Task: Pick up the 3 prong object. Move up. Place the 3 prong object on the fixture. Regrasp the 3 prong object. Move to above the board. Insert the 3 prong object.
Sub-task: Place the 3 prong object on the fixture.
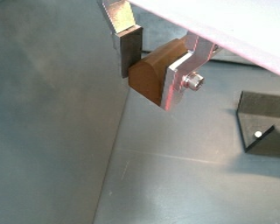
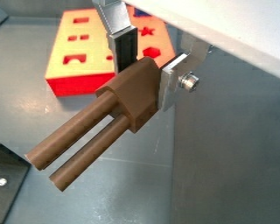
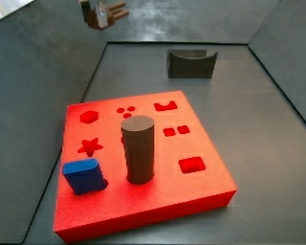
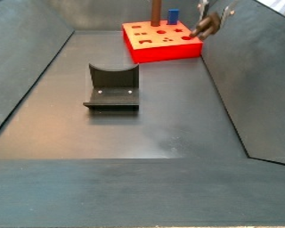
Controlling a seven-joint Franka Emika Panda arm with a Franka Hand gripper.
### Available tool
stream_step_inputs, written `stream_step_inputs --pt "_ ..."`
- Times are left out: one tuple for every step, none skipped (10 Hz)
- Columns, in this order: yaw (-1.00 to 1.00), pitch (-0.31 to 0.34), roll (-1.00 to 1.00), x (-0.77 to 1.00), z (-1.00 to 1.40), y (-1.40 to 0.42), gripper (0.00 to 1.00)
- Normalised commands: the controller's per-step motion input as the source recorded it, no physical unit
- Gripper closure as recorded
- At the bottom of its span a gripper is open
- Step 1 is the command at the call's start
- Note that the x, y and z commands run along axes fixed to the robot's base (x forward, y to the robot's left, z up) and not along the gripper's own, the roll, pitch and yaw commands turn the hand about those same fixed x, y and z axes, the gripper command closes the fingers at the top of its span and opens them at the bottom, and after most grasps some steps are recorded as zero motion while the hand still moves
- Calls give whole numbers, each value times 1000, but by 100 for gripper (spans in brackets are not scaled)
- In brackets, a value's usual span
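I see the 3 prong object [image 2: 113,114] clamped in the gripper [image 2: 149,66], its brown block pinched between the two silver finger plates and its long prongs sticking out past them, slanting downward; in a wrist view only the rounded brown end [image 1: 152,68] shows between the plates; the piece hangs in the air, touching neither floor nor foam. In a side view it is a small brown shape [image 3: 102,11] high near the far wall, well above the tray; in a side view it hangs by the right-hand wall [image 4: 207,24], just beside the board [image 4: 163,40]. The board [image 3: 142,158] is a red slab with a star, circles and squares cut into it; a tall dark cylinder [image 3: 138,149] and a blue block [image 3: 81,176] stand in it. The fixture [image 4: 111,87] sits on the grey floor, well apart from the gripper; it shows as a dark notched block [image 3: 190,62] in a side view.
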Motion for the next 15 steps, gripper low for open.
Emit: stream_step_inputs --pt "3 75 -120 -2 287 -16 100" --pt "1000 -35 8 1000 -142 146 100" --pt "1000 -31 13 1000 -181 145 100" --pt "1000 -34 16 1000 -178 133 100" --pt "1000 -34 27 1000 -145 113 100" --pt "1000 -33 32 1000 -141 109 100" --pt "1000 -44 44 1000 -138 96 100" --pt "1000 -52 57 1000 -133 89 100" --pt "822 -41 72 1000 -120 78 100" --pt "664 -35 75 1000 -116 74 100" --pt "336 -29 69 1000 -112 62 100" --pt "251 -24 63 1000 -109 59 100" --pt "145 -13 64 1000 -100 52 100" --pt "112 -8 69 1000 -96 47 100" --pt "69 0 78 1000 -89 35 100"
